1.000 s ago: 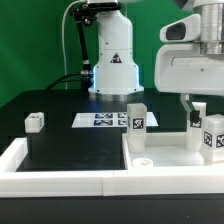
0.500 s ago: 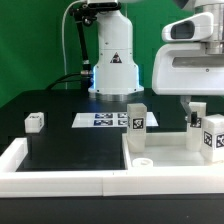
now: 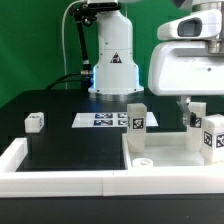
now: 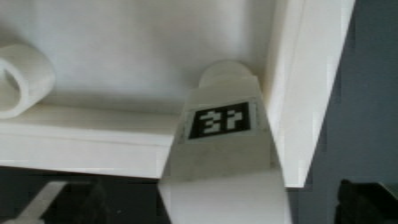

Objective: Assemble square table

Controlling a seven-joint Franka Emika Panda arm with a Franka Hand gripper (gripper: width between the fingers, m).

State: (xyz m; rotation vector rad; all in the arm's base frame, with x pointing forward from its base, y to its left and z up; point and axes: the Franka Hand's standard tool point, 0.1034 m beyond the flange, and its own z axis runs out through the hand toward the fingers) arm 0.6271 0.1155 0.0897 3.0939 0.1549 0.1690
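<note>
The square table's white slab [image 3: 172, 152] lies at the exterior view's right, with a round socket [image 3: 143, 158] near its front corner. My gripper [image 3: 192, 120] hangs over the slab's front right part, open. A white tagged leg [image 4: 222, 125] stands upright between its dark fingers [image 4: 54, 200], with a gap on each side. A second leg [image 3: 136, 116] stands at the slab's back left corner, and a third leg [image 3: 213, 137] at the back right. A fourth leg [image 3: 35, 121] lies on the black table far to the left.
The marker board [image 3: 98, 120] lies flat behind the slab, in front of the robot base [image 3: 113, 70]. A long white border rail [image 3: 60, 178] runs along the front and up the left side.
The gripper's body has shifted slightly toward the exterior view's left. Its jaws stay wide and the legs have not moved.
</note>
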